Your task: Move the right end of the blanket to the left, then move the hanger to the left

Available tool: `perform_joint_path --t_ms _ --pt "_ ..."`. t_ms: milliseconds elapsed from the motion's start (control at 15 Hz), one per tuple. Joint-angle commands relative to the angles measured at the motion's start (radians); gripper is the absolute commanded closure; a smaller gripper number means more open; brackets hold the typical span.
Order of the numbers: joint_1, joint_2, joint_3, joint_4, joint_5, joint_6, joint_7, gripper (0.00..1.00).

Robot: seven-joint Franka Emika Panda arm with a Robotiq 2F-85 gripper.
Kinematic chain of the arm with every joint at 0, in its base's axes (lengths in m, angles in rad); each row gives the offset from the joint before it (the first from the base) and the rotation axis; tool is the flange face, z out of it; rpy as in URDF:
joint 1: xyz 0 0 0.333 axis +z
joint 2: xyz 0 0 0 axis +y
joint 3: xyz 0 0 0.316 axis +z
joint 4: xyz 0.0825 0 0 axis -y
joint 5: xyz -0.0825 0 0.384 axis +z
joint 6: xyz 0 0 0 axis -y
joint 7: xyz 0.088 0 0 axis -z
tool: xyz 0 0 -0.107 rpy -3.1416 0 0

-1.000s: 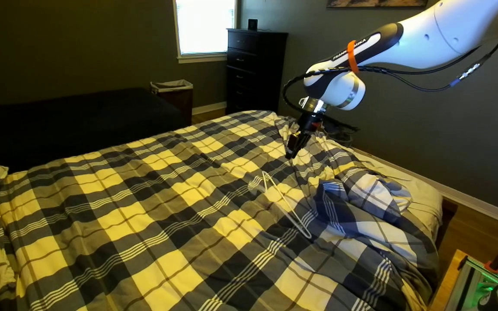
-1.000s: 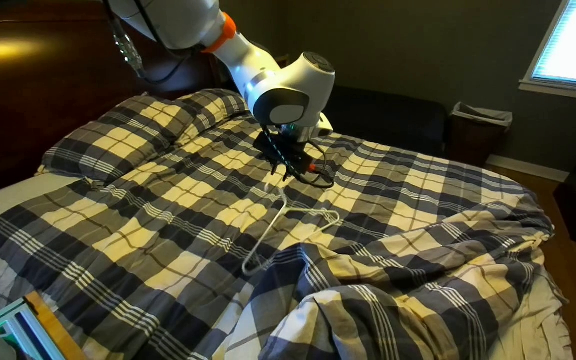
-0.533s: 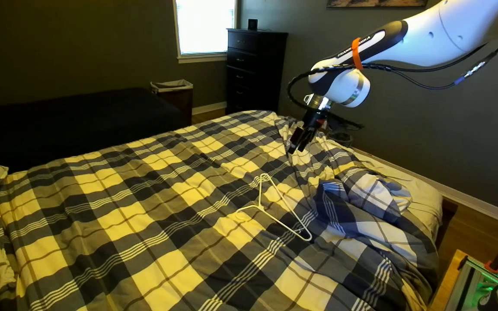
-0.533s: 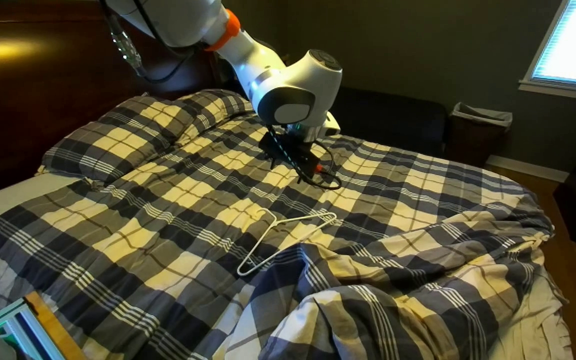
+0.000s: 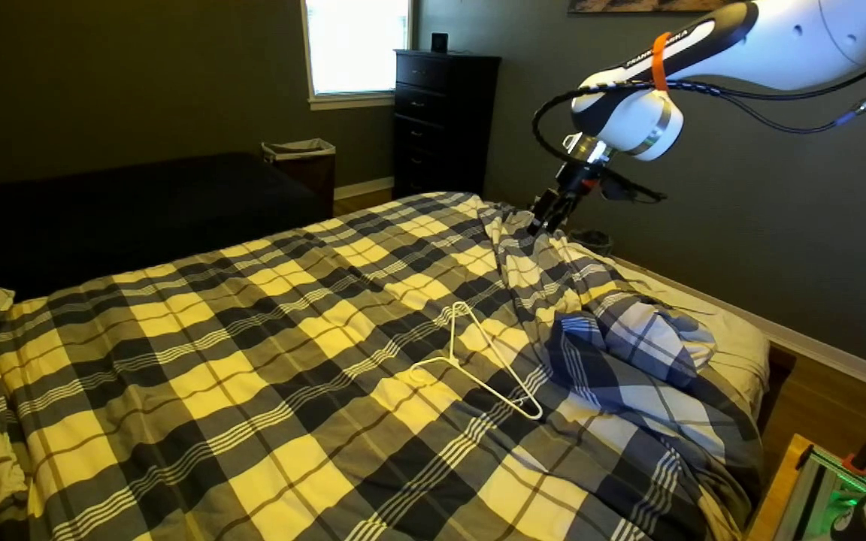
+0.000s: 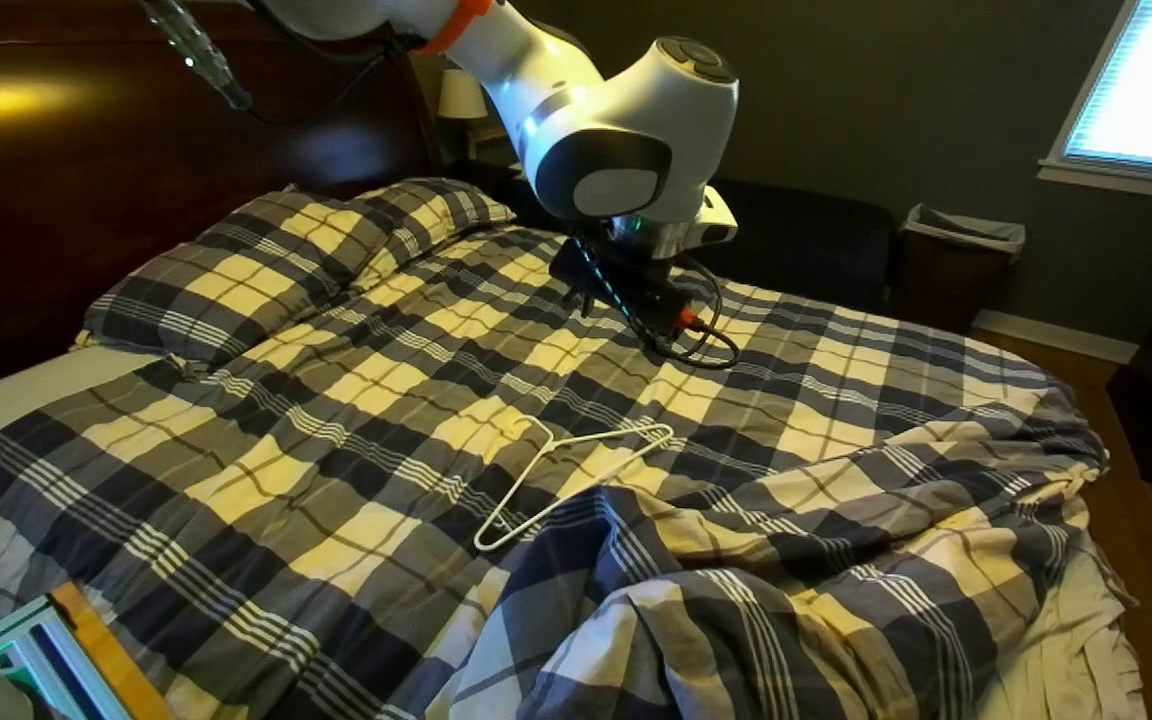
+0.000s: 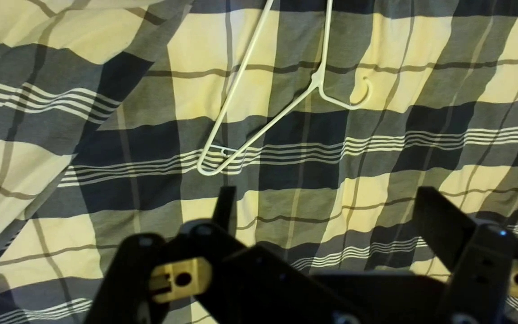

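The plaid blanket (image 5: 177,315) covers most of the bed in both exterior views. Its end (image 6: 766,620) is bunched in thick folds, with a bluish-white fold (image 5: 651,334) turned up. Flat on the blanket beside those folds lies the white hanger (image 5: 452,361), all of it showing in an exterior view (image 6: 553,443). In the wrist view the hanger (image 7: 316,78) is partly cut off at the top edge, its hook pointing right. My gripper (image 7: 326,191) hangs above the blanket, clear of the hanger, its fingers wide apart with only air between them.
A pale sheet (image 5: 737,323) shows at the bed's uncovered edge. Pillows (image 6: 246,265) lie by the dark wooden headboard (image 6: 86,150). A laundry basket (image 5: 301,161) and a dark dresser (image 5: 444,120) stand beyond. The robot's stand (image 6: 101,650) sits beside the bed.
A second ago the hanger was tilted, its blurred hook end raised near the gripper; it has dropped flat. My gripper has spread its jaws and moved up and away from it.
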Motion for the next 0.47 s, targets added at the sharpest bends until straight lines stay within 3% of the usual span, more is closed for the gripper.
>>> perform_joint_path --t_ms 0,133,400 --pt "0.008 -0.084 -0.030 -0.076 0.034 -0.008 -0.031 0.00" --pt "0.024 -0.046 -0.042 -0.029 0.010 -0.003 -0.006 0.00" --pt "0.028 -0.077 -0.051 -0.057 0.015 -0.003 -0.011 0.00"
